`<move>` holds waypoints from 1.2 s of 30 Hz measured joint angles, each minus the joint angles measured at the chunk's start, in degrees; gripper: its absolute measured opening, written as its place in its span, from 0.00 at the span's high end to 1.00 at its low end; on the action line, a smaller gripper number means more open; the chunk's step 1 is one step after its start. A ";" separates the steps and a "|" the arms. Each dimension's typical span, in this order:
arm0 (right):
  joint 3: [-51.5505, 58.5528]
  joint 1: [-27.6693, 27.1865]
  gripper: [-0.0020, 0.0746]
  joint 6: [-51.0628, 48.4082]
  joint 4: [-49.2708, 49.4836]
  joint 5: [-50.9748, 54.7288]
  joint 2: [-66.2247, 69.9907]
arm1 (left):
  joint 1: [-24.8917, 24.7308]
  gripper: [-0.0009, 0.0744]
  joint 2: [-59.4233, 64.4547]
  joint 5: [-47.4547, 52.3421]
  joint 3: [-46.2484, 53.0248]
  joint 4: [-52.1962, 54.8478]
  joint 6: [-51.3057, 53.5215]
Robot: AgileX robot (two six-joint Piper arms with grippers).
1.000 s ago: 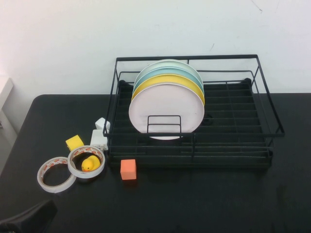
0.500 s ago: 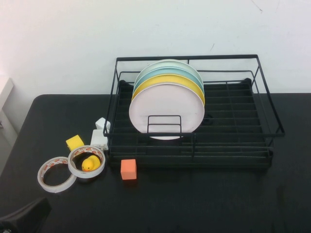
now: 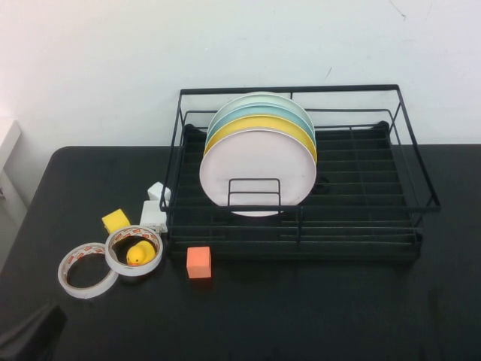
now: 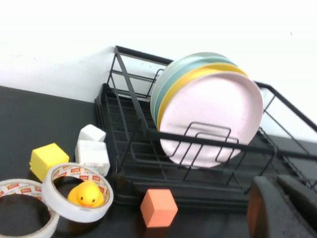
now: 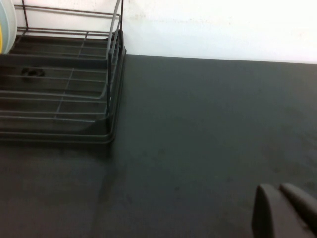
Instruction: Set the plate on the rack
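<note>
Pink plate [image 3: 257, 170] upright in rack [image 3: 361, 184] slots, well clear of left tool [image 4: 282, 206] and right tool [image 5: 283, 208], both closed, empty, held well above the table.

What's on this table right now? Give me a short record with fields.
pink plate: upright in the rack, frontmost
behind it: yellow plate, then teal plate
left of rack: two tape rolls, toy duck inside one, yellow cube, white blocks
front: orange cube
left gripper: shut, near table's near-left corner
right gripper: shut, over bare table right of the rack
</note>
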 joint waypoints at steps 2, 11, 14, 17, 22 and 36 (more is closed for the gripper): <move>0.00 0.00 0.97 0.00 0.00 0.00 0.00 | 3.95 0.99 -2.45 3.09 1.25 8.53 -7.43; 0.00 0.00 0.97 0.00 0.00 0.00 0.00 | 23.39 0.99 -14.97 22.55 1.25 39.80 -29.56; 0.00 0.00 0.97 0.09 0.00 0.00 0.00 | 27.07 0.99 -17.81 26.41 1.25 43.15 -32.11; 0.00 0.00 0.97 0.09 0.00 0.00 0.00 | 30.43 0.99 -19.78 30.58 1.25 44.39 -32.85; 0.00 0.00 0.97 0.09 0.00 0.00 0.00 | 34.26 0.99 -22.16 36.07 1.25 45.49 -32.64; 0.00 0.00 0.97 0.09 -0.08 0.10 0.00 | 32.88 0.99 -25.11 39.84 1.25 44.77 -27.37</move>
